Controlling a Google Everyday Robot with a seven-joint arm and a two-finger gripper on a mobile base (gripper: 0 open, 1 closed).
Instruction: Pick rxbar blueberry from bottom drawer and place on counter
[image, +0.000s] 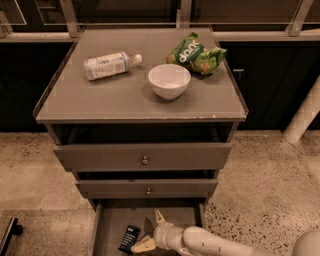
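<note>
The gripper (150, 232) hangs low inside the open drawer (175, 216), at the end of a pale arm (210, 242) that comes in from the lower right. Its two fingers (159, 217) are spread wide and hold nothing. One points up toward the back of the drawer, and the other reaches out to the left, close to the drawer floor.

The bar (129, 238) lies flat on the drawer floor just left of the gripper, a dark wrapper with a little white print. It sits just beside the tip of the lower finger; whether the two touch cannot be told. It is not between the fingers.

Right above the gripper are two shut drawers, each with a small knob: the middle one (147, 188) and, higher, the top one (142, 156). Well above those is the counter (100, 102). On it, far up and to the left of the gripper, a bottle (107, 65) lies on its side. A white bowl (169, 80) stands almost straight above the gripper, and a green bag (196, 53) lies behind the bowl, to the right. To either side of the gripper, outside the cabinet, is a speckled floor (265, 185).
</note>
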